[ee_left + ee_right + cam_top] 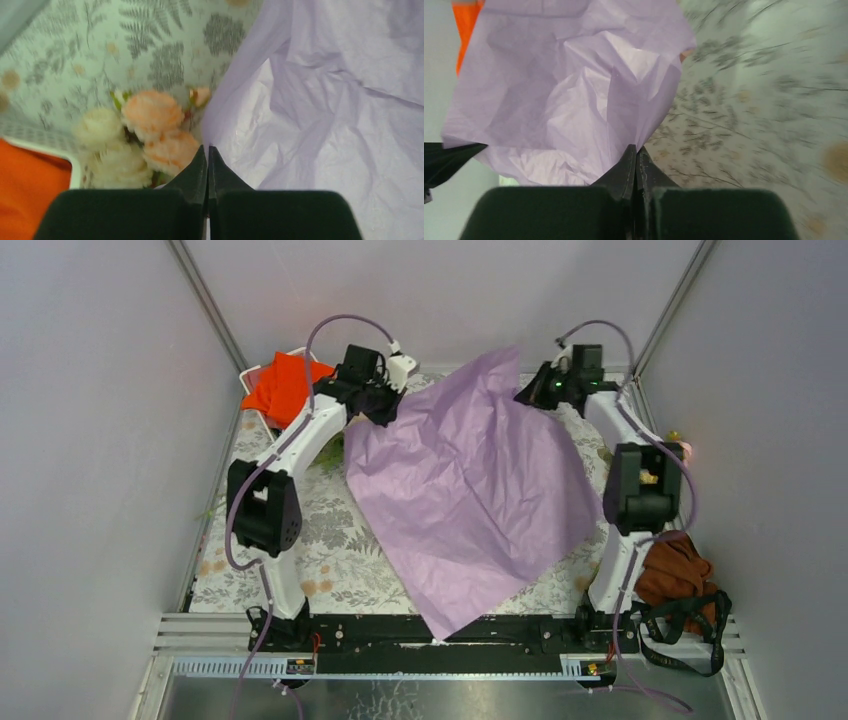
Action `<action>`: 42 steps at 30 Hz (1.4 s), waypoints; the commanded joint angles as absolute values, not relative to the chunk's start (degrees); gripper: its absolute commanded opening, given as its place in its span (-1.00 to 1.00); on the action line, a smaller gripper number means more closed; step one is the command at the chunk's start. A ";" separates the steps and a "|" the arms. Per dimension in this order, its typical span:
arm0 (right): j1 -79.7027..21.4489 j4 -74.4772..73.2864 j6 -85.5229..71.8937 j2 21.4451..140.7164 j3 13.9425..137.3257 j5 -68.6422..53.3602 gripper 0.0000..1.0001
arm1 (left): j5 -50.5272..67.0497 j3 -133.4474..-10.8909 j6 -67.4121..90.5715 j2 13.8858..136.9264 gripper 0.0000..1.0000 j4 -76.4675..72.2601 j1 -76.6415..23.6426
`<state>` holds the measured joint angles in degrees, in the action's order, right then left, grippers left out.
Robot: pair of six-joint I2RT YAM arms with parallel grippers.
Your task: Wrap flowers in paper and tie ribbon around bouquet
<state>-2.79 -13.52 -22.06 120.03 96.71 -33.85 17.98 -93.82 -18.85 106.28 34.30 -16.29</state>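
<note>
The large, thin purple paper sheet (470, 480) is being held over the tabletop (330, 540), its far corners pinched in the closed left claw (207, 148) and right claw (636, 148). The pink-and-cream artificial flowers (150, 130) are lying unwrapped at the far left, so wrapping and tying are judged outstanding.

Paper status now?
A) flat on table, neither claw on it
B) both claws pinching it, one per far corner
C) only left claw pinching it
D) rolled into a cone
B: the left claw and right claw are each shut on an edge of the paper, whose far corners are raised in the top view.
</note>
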 commanded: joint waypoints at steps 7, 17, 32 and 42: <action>8.35 0.35 -24.00 117.80 91.70 -22.82 -1.00 | 4.43 -110.59 -17.34 121.90 -0.59 34.98 -19.86; 8.44 -12.28 -26.67 128.14 113.82 -5.94 -0.03 | -9.21 -114.52 -32.94 112.64 0.97 46.72 -13.24; -3.00 -3.05 -19.48 102.01 89.93 -12.40 0.13 | -2.94 -82.70 -47.26 101.32 0.60 48.04 11.36; -11.48 -6.63 -17.93 92.55 81.62 -14.08 0.13 | 4.38 -84.02 -42.48 111.68 -0.09 34.80 13.12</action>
<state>-10.55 -6.79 -19.55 97.32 83.50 -14.37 0.80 -83.92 -43.48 111.72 43.86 12.45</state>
